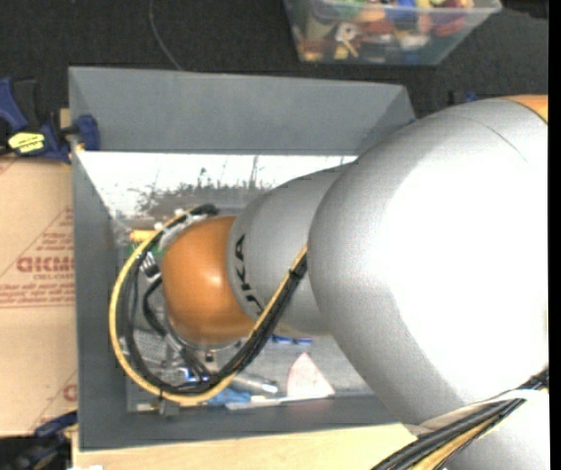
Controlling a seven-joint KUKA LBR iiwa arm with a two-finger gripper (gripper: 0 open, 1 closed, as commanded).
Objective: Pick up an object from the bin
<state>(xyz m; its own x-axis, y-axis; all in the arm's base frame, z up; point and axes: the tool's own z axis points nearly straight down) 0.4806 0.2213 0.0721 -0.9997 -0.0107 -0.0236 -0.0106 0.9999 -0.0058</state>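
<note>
My gripper [180, 358] is low in the bin's front left part; a bit of its dark body shows under the arm's wrist. Just to its right, a slim blue and silver pen-like stick [257, 388] lies on the bin floor by the front wall. A pale pinkish flat piece [309, 378] with a pointed top lies right of the stick. A short blue strip [290, 340] peeks out from under the arm above them. What lies directly under the gripper is hidden.
The arm and its orange wrist cover, looped with black and yellow cables, hide most of the bin floor. A small yellow piece [141, 234] shows by the left wall. Outside the bin, at the back, stands a clear tub [388, 18] of colourful small things.
</note>
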